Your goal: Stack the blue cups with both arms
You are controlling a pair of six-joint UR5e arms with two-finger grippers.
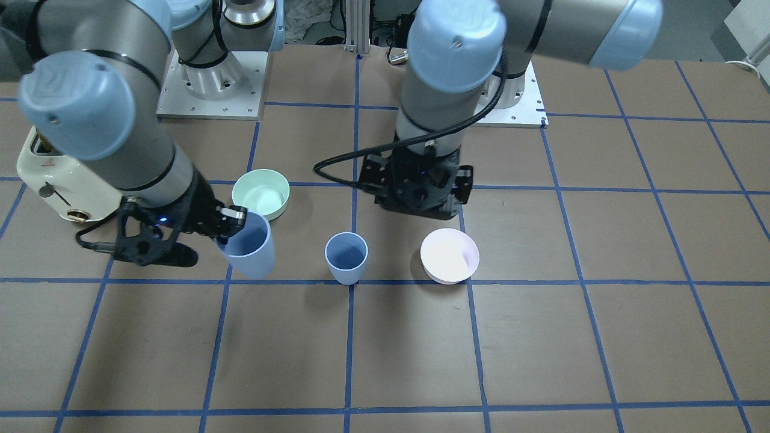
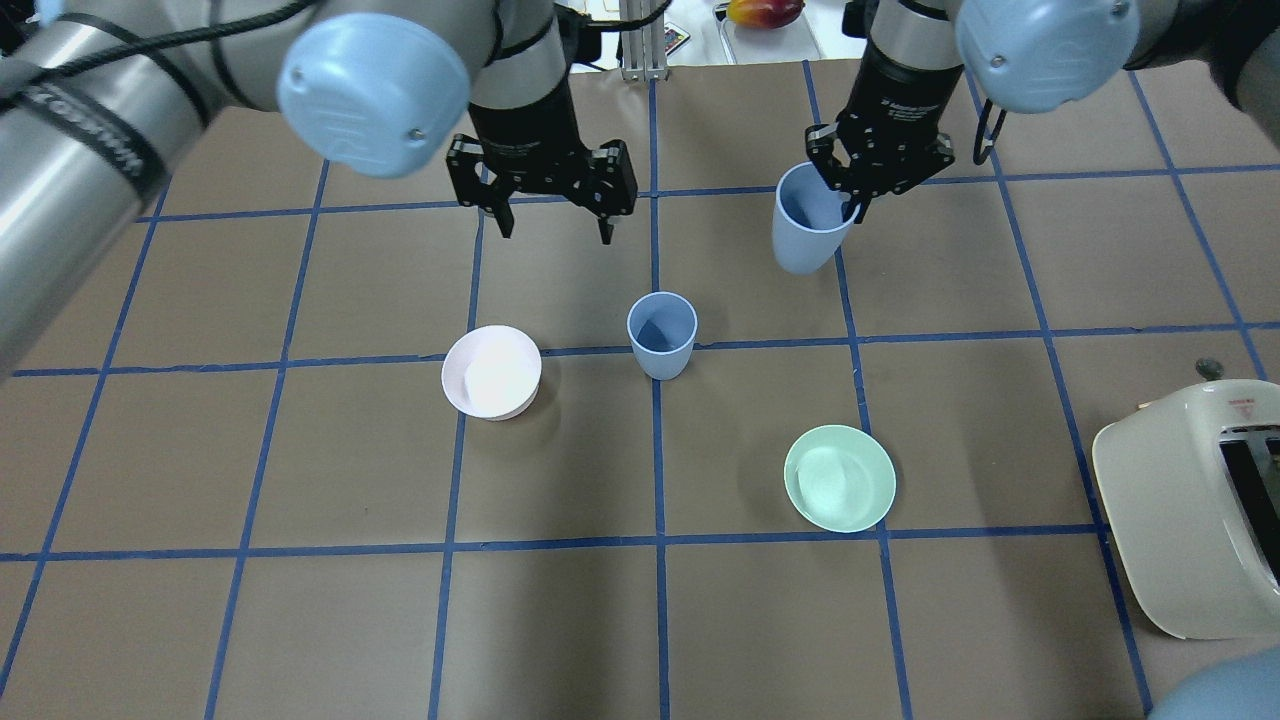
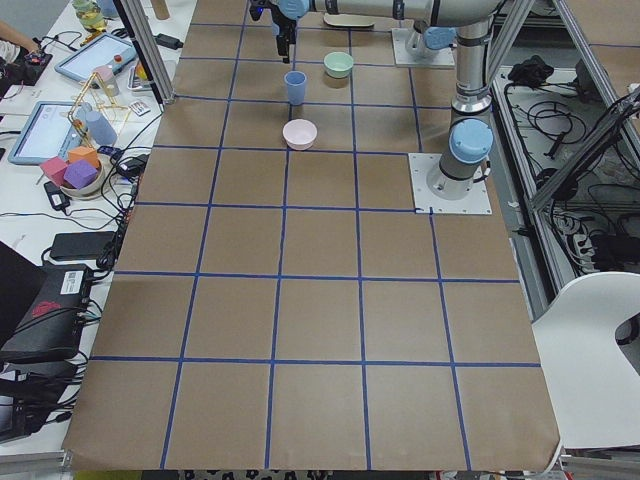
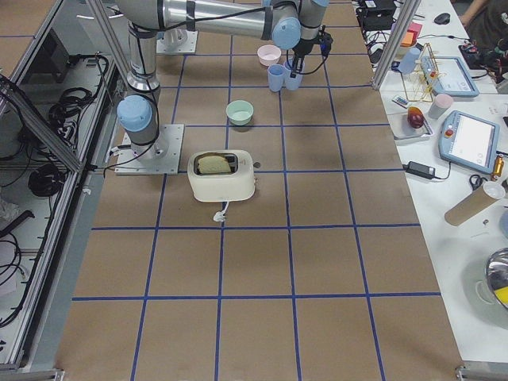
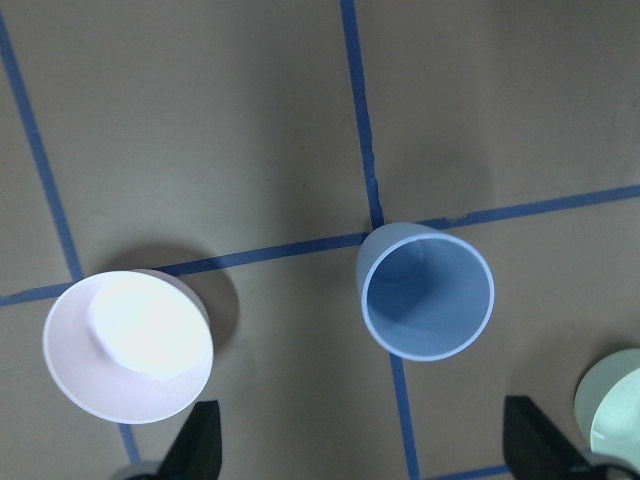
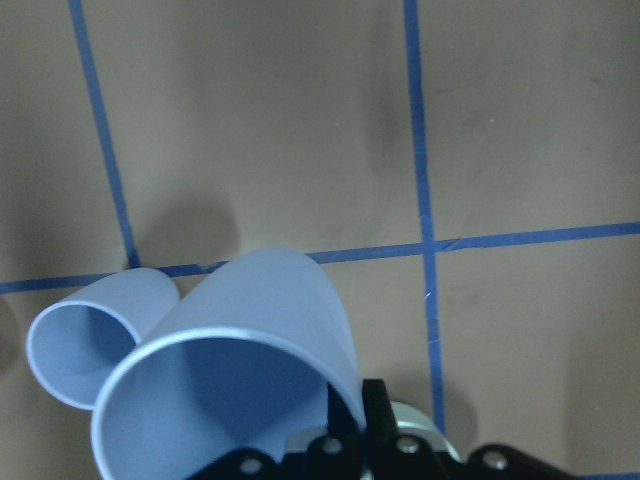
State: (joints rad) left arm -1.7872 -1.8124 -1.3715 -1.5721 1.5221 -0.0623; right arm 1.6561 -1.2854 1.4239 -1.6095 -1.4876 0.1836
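Observation:
One blue cup stands upright near the table's middle; it also shows in the front view and the left wrist view. My right gripper is shut on the rim of the second blue cup, one finger inside and one outside. It holds that cup tilted, to the right of the standing cup. The held cup fills the right wrist view, with the standing cup beyond it. My left gripper is open and empty, hovering behind the standing cup and the pink bowl.
A pale pink bowl sits left of the standing cup. A mint-green bowl sits to its front right. A cream toaster stands at the right edge. Blue tape lines grid the brown table.

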